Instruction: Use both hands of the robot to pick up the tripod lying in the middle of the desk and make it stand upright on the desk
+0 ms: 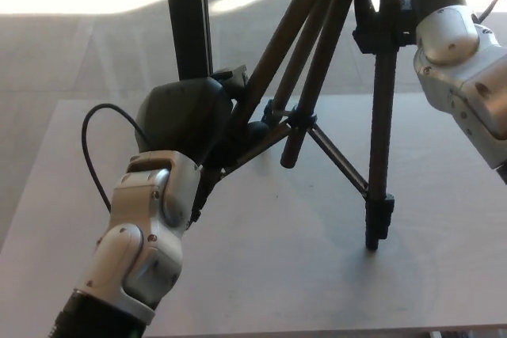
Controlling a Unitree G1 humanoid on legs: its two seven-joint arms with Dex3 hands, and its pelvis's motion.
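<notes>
At the left, the left hand (186,120) reaches in over the near part of the counter (47,195), its dark bulk wrapped around the lower end of one tripod leg (253,93), which slants up and to the right; the fingers appear closed on that leg, though the hand's back hides most of them. A black cable (93,160) loops off the wrist beside it. In the middle, the tripod (317,61) is already lifted off its side and tilted up, its legs partly spread and joined by thin braces (337,156) at a centre hub. One leg stands nearly vertical with its foot (378,223) touching the counter; a second foot (291,148) hangs above the surface (so it is not yet self-supporting). At the right, the right hand (380,25) grips the upright leg high up, fingers closed around it. By my reading the raising is mostly done; what remains is settling all the feet down and letting go.
</notes>
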